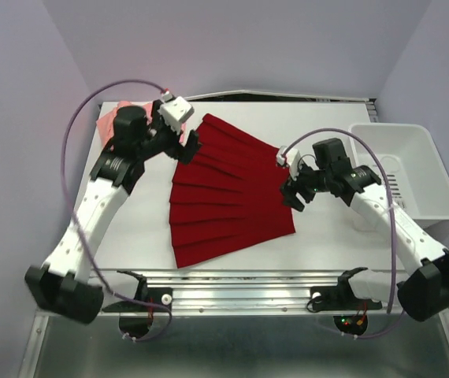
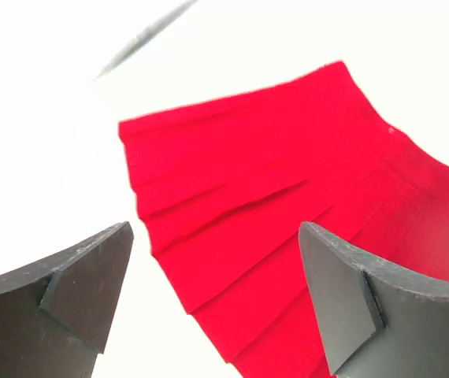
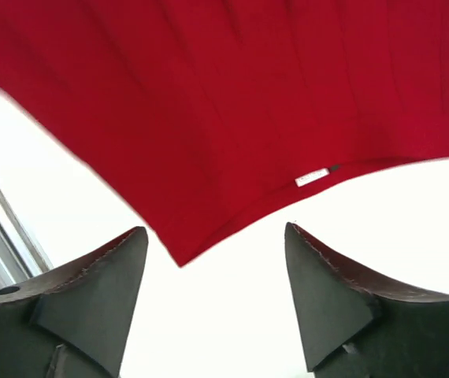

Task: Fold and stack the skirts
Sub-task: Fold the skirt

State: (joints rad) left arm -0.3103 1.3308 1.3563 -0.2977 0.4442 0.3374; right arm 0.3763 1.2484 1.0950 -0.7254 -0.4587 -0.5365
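The deep red pleated skirt (image 1: 228,193) lies spread flat in the middle of the table, fan-shaped. It also shows in the left wrist view (image 2: 287,213) and the right wrist view (image 3: 224,102). The salmon-pink skirt (image 1: 116,116) shows only as a corner at the far left, mostly hidden behind the left arm. My left gripper (image 1: 189,148) is open and empty above the red skirt's far-left edge. My right gripper (image 1: 294,194) is open and empty just off the skirt's right edge, near its waistband corner and small white label (image 3: 313,177).
A white plastic bin (image 1: 406,169) stands at the right side of the table, behind the right arm. A metal rail (image 1: 240,283) runs along the near edge. White table surface (image 1: 130,236) shows left of the red skirt.
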